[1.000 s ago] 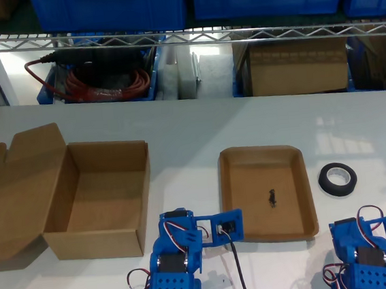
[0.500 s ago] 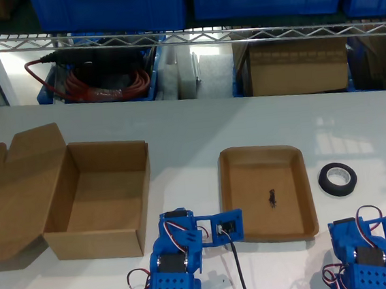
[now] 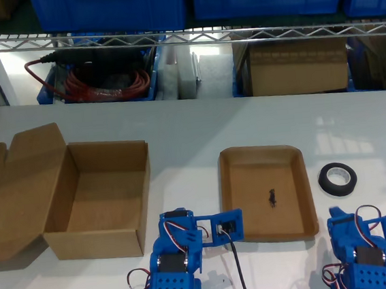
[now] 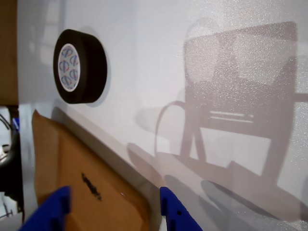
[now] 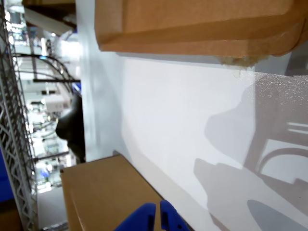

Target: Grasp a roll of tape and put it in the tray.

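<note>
Black and ring-shaped, the roll of tape (image 3: 337,179) lies flat on the white table (image 3: 198,127), just beside the tray (image 3: 267,193) on the exterior view's right, not touching its rim. In my first wrist view the roll of tape (image 4: 79,66) shows its pale printed core, with the tray's edge (image 4: 72,168) close by. My first gripper (image 4: 113,207) has its two blue tips spread well apart — nothing between them, only the tray rim and bare table beyond. That arm sits low at the exterior view's right, short of the roll.

My second gripper (image 5: 155,216) has its blue tips pressed together with only a thin seam between them, holding nothing. Ahead of it are the large cardboard box (image 5: 110,192) and the tray's underside edge (image 5: 192,29). In the exterior view the large cardboard box (image 3: 109,193) stands open, lid flap out to the view's left — well apart from the tape. The tray holds only a small dark mark (image 3: 272,198).
</note>
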Motion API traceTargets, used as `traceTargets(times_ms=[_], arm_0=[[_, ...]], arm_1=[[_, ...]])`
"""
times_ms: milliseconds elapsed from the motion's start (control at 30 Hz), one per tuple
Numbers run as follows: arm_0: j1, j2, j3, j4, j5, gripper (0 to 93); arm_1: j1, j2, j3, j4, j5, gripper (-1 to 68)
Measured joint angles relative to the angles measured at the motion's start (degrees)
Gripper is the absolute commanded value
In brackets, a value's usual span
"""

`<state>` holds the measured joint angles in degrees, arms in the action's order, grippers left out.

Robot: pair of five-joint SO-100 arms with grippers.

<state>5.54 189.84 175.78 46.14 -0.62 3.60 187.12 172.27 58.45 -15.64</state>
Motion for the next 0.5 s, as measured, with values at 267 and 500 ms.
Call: traceTargets(times_ms=[267, 500], arm_0=[[0.0, 0.0, 0.0, 0.0, 0.0, 0.2], [0.0, 0.0, 0.0, 0.0, 0.0, 0.2]], arm_1=[[3.1, -30.4, -17.1, -6.3, 3.3, 29.1], [6.0, -70.0, -51.4, -4.8, 11.1, 28.2]])
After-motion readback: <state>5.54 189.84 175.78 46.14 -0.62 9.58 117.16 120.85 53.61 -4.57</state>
